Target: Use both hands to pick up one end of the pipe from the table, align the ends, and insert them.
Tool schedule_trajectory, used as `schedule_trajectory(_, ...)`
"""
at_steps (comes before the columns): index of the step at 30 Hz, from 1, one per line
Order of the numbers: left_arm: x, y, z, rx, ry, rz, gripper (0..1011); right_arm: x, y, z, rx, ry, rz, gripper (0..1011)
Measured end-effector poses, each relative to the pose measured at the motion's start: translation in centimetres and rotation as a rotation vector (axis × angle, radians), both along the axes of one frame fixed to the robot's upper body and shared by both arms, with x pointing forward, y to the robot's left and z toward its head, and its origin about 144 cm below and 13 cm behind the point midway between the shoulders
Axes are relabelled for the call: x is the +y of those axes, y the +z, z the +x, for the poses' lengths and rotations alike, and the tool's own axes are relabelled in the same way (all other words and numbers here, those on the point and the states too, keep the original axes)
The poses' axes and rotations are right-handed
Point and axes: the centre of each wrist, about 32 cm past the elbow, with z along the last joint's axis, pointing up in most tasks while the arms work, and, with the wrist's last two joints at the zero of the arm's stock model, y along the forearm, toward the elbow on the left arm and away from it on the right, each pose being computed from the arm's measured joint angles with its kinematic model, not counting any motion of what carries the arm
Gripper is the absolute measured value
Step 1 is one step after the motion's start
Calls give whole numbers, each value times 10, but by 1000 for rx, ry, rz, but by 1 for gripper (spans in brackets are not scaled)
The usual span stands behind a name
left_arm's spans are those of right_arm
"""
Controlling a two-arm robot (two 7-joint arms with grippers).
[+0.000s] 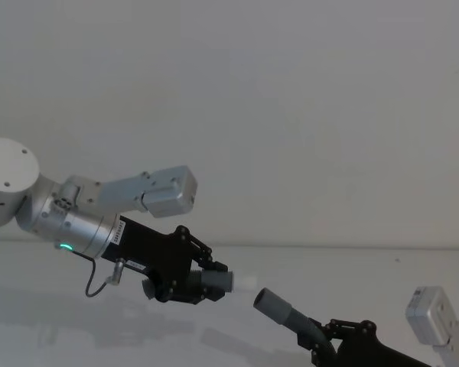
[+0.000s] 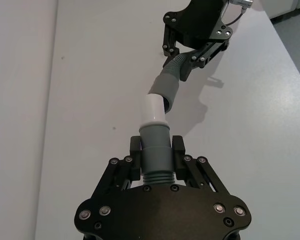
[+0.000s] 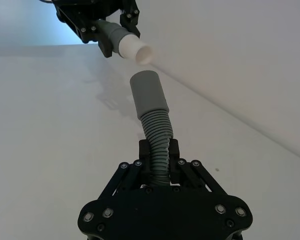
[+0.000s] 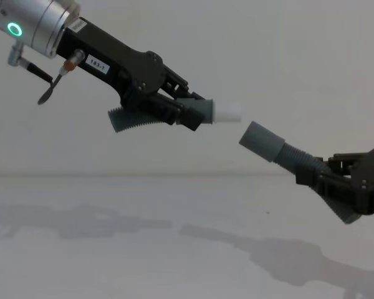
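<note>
Plain matte white table (image 4: 174,249) spreads well below the narrow white spigot tip (image 4: 227,113). Just behind that spigot, the black left gripper (image 4: 187,112) has its fingers clamped on the spigot's dark-grey ribbed hose piece (image 4: 202,111). Farther from the spigot, the black right gripper (image 4: 327,177) pinches the second ribbed hose piece (image 4: 293,157). Its wider grey socket cuff (image 4: 260,140) sits near the spigot, slightly lower, not touching.

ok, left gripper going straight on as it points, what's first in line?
The left gripper holds the spigot piece; its white spigot tip would first meet the grey socket cuff of the socket piece in the right gripper. A gap separates them; the cuff looks slightly low, so it may catch the rim.
</note>
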Motion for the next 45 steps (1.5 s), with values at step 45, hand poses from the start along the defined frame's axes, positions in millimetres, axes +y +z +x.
schedule_trajectory(45, -4, -4, 13, 33, -35, 5, 328, -3, 2, -8, -23, 47, 16, 181)
